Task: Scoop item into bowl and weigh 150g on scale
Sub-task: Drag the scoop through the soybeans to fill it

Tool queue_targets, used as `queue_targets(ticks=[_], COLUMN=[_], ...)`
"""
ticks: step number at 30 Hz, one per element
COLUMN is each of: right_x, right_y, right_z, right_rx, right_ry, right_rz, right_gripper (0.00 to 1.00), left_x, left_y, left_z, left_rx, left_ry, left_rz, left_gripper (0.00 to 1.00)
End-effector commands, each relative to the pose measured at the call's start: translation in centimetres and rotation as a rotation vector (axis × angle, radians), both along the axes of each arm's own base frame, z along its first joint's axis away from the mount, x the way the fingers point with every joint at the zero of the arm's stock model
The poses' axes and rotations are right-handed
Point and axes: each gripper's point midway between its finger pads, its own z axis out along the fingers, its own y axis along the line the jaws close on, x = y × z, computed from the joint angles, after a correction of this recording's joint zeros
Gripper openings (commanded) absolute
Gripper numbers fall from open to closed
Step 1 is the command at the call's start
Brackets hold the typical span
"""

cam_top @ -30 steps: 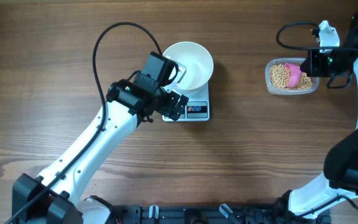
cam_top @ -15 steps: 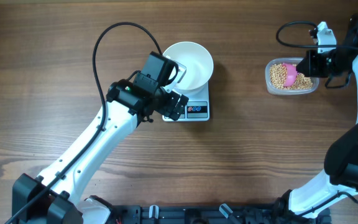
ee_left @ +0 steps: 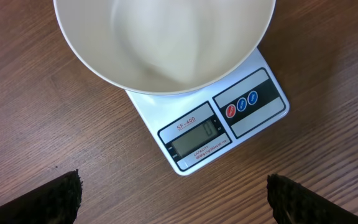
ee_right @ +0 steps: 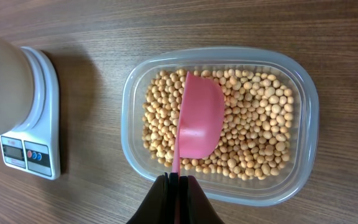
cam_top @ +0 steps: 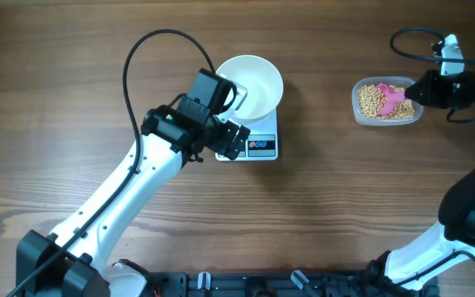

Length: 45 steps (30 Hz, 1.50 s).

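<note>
While the right pincer [ee_right: 176,181] stands clenched on the thin handle of a pink scoop [ee_right: 201,118], the scoop's blade lies over the tan-yellow beans [ee_right: 257,124] heaped in a clear rectangular plastic tub [ee_right: 306,146] at the right of the wooden table [cam_top: 345,206]. All the beans in view sit inside that tub, and in the right wrist view none show on the scoop's pink face.

Well apart from the tub, toward the table's middle, a round white bowl [ee_left: 166,43] rests on a small white scale [ee_left: 229,121]. The bowl overhangs the back of the scale and leaves the front edge showing. The grey display [ee_left: 194,140] there reads 0, with red and blue buttons just beside it.

The left pincer [ee_left: 179,202] hangs released above the front of the scale, its two dark fingertips [ee_left: 55,199] spread wide at the lower corners of the left wrist view, holding nothing and touching neither bowl nor scale.
</note>
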Motion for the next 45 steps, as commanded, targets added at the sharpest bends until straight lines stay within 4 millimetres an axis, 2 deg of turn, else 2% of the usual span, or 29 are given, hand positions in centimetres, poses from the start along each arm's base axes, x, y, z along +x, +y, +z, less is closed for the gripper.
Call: queue_targets(ticks=[1, 13, 17, 22, 26, 36, 39, 42, 45], right_x=[-0.2, -0.4, -0.2, 0.2, 0.6, 0.2, 0.6, 0.5, 0.6], right_y=[0.6, -0.5, -0.6, 0.0, 0.9, 0.8, 0.8, 0.9, 1.3], right_z=[-0.5, 0.0, -1.2, -2.5, -1.8, -1.8, -2.1, -3.2, -3.1], right_rx=[0.043, 0.080, 0.100, 0.163, 0.231, 0.241, 0.221, 0.187, 0.210], right_ry=[-0.003, -0.047, -0.026, -0.010, -0.043, -0.028, -0.039, -0.007, -0.015], right_rz=[0.039, 0.037, 0.037, 0.039, 0.049, 0.042, 0.050, 0.039, 0.043], right_gripper=[0.04, 0.04, 0.04, 0.04, 0.04, 0.04, 0.04, 0.04, 0.04], left_x=[0.1, 0.1, 0.1, 0.1, 0.1, 0.1, 0.1, 0.1, 0.1], left_y=[0.0, 0.0, 0.0, 0.0, 0.0, 0.0, 0.0, 0.0, 0.0], left_z=[-0.4, -0.4, -0.4, -0.4, -0.4, -0.4, -0.4, -0.4, -0.4], left_rx=[0.002, 0.002, 0.002, 0.002, 0.002, 0.002, 0.002, 0.002, 0.002], left_ry=[0.011, 0.011, 0.011, 0.011, 0.011, 0.011, 0.011, 0.011, 0.010], left_rz=[-0.005, -0.005, -0.005, -0.005, -0.005, -0.005, -0.005, -0.005, -0.005], left_gripper=[1.00, 1.00, 1.00, 1.00, 1.00, 1.00, 1.00, 1.00, 1.00])
